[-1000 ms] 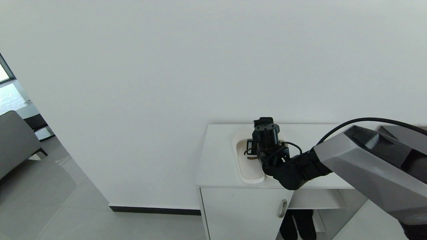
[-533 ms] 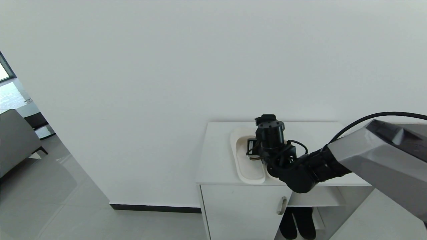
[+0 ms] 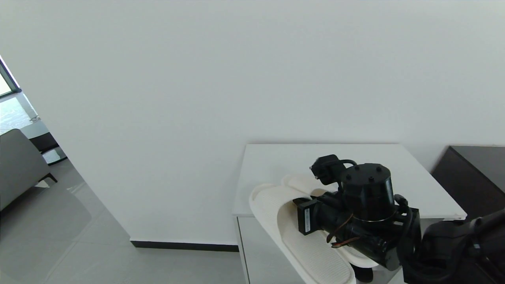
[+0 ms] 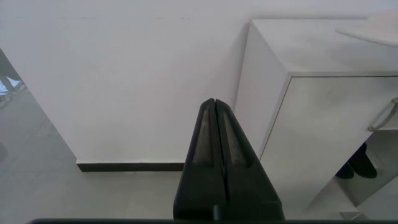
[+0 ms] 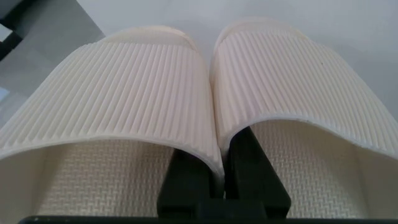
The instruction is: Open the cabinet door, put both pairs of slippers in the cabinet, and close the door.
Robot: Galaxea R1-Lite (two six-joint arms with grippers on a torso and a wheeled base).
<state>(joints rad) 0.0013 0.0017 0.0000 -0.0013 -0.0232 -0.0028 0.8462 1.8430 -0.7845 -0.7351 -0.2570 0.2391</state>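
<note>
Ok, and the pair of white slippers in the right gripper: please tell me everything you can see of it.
The pair of white slippers is cream-white and looks like soft foam. Each slipper has a wide ribbed strap over the toes and a finely textured insole. The two sit side by side, touching. The right gripper pinches their inner strap edges together, one finger in each slipper. The toes are above the cabinet top; the heels jut past its front edge.
</note>
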